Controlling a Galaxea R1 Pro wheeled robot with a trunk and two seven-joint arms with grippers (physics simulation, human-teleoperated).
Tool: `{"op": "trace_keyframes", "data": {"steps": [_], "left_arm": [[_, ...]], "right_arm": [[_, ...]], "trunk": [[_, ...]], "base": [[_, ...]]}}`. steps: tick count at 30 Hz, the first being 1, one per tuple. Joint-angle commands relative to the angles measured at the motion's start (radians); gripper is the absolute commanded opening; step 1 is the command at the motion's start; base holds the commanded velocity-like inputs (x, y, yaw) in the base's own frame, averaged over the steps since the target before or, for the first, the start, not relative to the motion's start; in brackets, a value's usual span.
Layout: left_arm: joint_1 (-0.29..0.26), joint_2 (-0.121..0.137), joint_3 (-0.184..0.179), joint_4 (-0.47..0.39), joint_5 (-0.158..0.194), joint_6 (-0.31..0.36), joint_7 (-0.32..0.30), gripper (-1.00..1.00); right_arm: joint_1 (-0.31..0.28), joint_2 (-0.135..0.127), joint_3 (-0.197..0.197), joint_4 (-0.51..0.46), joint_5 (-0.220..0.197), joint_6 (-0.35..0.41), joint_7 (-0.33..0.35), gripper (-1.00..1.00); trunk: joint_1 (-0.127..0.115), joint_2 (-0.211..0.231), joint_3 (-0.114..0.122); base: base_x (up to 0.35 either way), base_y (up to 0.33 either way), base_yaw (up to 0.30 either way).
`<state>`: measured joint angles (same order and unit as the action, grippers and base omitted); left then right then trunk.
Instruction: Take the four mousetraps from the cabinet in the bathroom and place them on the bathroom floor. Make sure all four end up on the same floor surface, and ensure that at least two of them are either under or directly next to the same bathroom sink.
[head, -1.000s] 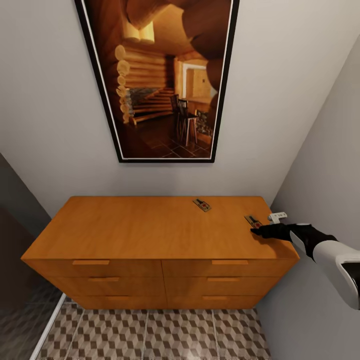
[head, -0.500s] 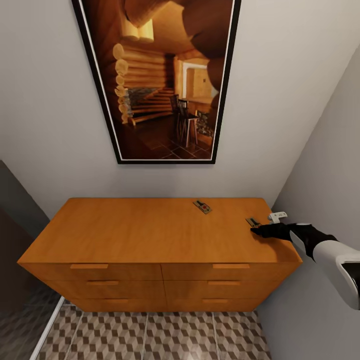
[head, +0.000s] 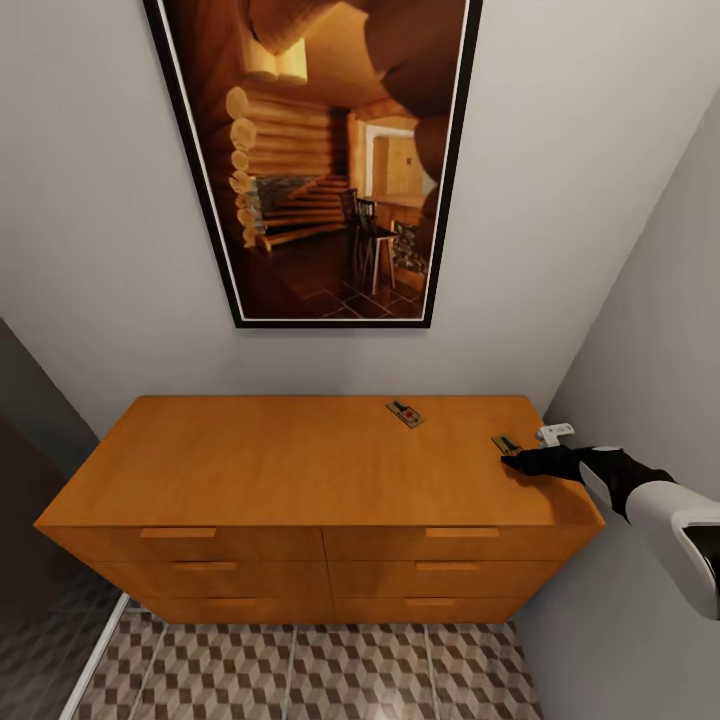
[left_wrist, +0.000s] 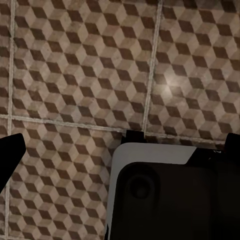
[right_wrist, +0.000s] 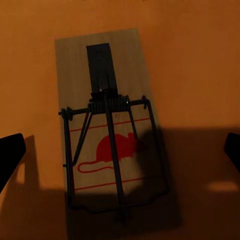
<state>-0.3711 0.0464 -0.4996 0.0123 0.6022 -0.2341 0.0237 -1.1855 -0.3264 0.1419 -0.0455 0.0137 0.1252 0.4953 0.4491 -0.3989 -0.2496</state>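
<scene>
Right arm reaching in from the right side of the head view, white forearm, black wrist, right gripper (head: 512, 461) low, fingers (right_wrist: 11, 155) spread wide. Left gripper (left_wrist: 122, 145) pointing straight down, fingers parted.

Two mousetraps lie on top of the cabinet (head: 300, 460): the first mousetrap (head: 404, 411) sits well apart from the right gripper (head: 512, 462), and the second mousetrap (head: 505, 443) lies just ahead of that gripper's tips, directly below and between the spread jaws in the right wrist view (right_wrist: 107, 145). One cabinet stands there, with six drawer fronts, three on each side, each with one bar handle, though the lowest pair is hard to make out. One framed picture (head: 315, 150) hangs on the wall. One small white object (head: 555, 433), too small to identify, sits just beyond the right gripper. One arm reaches in.
</scene>
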Motion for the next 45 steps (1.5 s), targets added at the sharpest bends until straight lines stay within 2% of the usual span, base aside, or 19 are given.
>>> {"op": "trace_keyframes", "data": {"steps": [1, 38, 39, 45], "left_arm": [[-0.001, 0.000, -0.009, 0.001, 0.004, -0.004, 0.002, 1.00], [-0.001, 0.000, -0.009, 0.001, 0.004, -0.004, 0.002, 1.00], [-0.001, 0.000, -0.008, 0.001, 0.004, -0.004, 0.002, 1.00], [-0.001, 0.000, -0.008, 0.001, 0.004, -0.004, 0.002, 1.00]], "right_arm": [[0.001, 0.000, 0.010, 0.023, 0.005, 0.005, 0.005, 1.00], [0.003, 0.001, 0.010, 0.023, 0.005, -0.002, 0.005, 1.00], [0.003, 0.000, 0.010, 0.023, 0.005, -0.004, 0.005, -1.00], [0.003, 0.001, 0.010, 0.023, 0.005, -0.021, 0.005, -1.00]], "trunk": [[0.001, -0.001, -0.002], [0.001, -0.001, -0.002], [0.001, -0.001, -0.002], [0.001, -0.001, -0.002]], "base": [[0.000, 0.000, 0.000], [0.000, 0.000, 0.000], [0.000, 0.000, 0.000], [0.000, 0.000, 0.000]]}}
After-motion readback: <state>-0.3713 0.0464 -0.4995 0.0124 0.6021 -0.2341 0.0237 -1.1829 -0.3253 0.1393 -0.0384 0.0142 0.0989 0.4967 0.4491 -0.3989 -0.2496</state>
